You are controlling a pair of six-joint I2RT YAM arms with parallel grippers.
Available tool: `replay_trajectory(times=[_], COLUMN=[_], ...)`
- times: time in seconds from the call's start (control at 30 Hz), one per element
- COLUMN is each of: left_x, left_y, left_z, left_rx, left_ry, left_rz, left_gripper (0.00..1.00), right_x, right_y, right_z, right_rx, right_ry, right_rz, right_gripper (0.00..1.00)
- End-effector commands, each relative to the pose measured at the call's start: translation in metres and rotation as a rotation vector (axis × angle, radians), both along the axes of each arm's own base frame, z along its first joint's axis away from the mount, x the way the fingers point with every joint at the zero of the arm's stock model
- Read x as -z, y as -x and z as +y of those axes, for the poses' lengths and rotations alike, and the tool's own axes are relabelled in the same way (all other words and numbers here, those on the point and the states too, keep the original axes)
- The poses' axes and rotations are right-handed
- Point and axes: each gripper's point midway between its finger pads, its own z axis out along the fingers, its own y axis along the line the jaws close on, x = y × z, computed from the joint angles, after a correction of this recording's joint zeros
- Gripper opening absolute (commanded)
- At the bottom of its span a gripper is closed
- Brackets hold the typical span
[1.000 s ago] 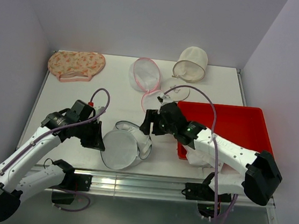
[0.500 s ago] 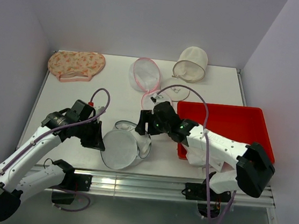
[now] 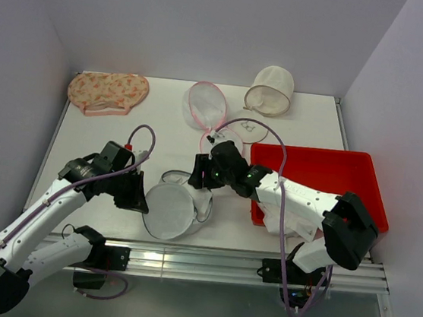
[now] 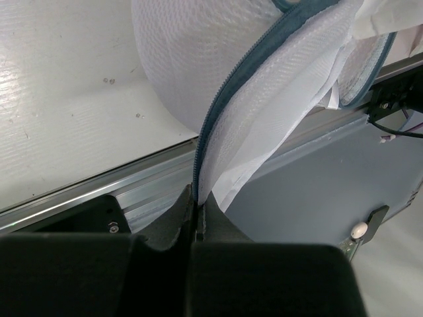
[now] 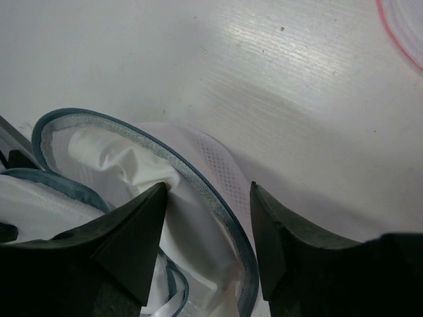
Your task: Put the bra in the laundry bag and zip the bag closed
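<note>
The laundry bag (image 3: 169, 211), round white mesh with a dark blue-grey zipper rim, lies near the table's front edge with its halves partly apart. My left gripper (image 3: 142, 196) is shut on its zipper rim (image 4: 201, 158) at the bag's left side. My right gripper (image 3: 198, 176) hangs open over the bag's far side. Its fingertips (image 5: 158, 195) straddle the lower half's rim (image 5: 198, 178) without pinching it. The bra (image 5: 109, 162), soft white fabric, lies bunched inside the bag under that rim.
A red tray (image 3: 324, 179) sits right of the bag. At the back are a pink-rimmed mesh bag (image 3: 206, 104), a peach floral bag (image 3: 108, 92) and a cream mesh bag (image 3: 270, 90). The table's metal front rail (image 3: 207, 264) runs just below the bag.
My right gripper has moved left and down onto the bag's far rim, and its jaws have narrowed somewhat. The left arm and its grip have stayed put.
</note>
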Motion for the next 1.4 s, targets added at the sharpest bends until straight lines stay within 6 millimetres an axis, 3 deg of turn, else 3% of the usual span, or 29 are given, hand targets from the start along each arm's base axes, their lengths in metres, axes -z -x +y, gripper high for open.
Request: replay_trajectory(times=[0.0,0.2,0.43,0.53,0.57,0.67,0.7,0.9,1.1,1.2,1.37], left_x=[-0.007,-0.010,-0.010,-0.012,-0.012,-0.014,-0.015,-0.019,-0.020,-0.016,-0.021], left_y=[-0.006,-0.008,-0.009,-0.010,-0.010,-0.011,-0.011,-0.013,-0.012,-0.009,-0.008], left_z=[-0.001,-0.001,0.000,0.000,0.001,0.002,0.001,-0.001,-0.007,-0.009,-0.013], left_rx=[-0.010,-0.010,-0.015,-0.018,-0.020,-0.027,-0.028,-0.038,-0.043,-0.042,-0.032], left_ry=[0.024,0.023,0.024,0.021,0.020,0.020,0.024,0.050,0.085,0.099,0.128], left_rz=[-0.046,-0.058,-0.066,-0.071,-0.073,-0.078,-0.082,-0.089,-0.078,-0.063,-0.065], left_gripper=[0.00,0.00,0.00,0.00,0.00,0.00,0.00,0.00,0.00,0.00,0.01], right_x=[0.010,0.034,0.049,0.051,0.051,0.042,0.031,-0.016,-0.048,-0.052,-0.043], right_y=[0.006,0.014,0.013,0.011,0.010,0.006,0.002,-0.015,-0.030,-0.034,-0.034], right_z=[-0.001,-0.006,-0.012,-0.018,-0.020,-0.033,-0.034,-0.059,-0.075,-0.079,-0.074], right_rx=[-0.010,-0.010,0.031,0.059,0.071,0.116,0.134,0.228,0.286,0.300,0.285], right_ry=[0.015,0.075,0.167,0.207,0.210,0.240,0.231,0.288,0.358,0.387,0.393], right_rz=[0.005,0.036,0.023,0.011,0.007,-0.023,-0.046,-0.167,-0.256,-0.275,-0.263], right_gripper=[0.59,0.49,0.39,0.22,0.10,0.02,0.00,0.00,0.00,0.00,0.00])
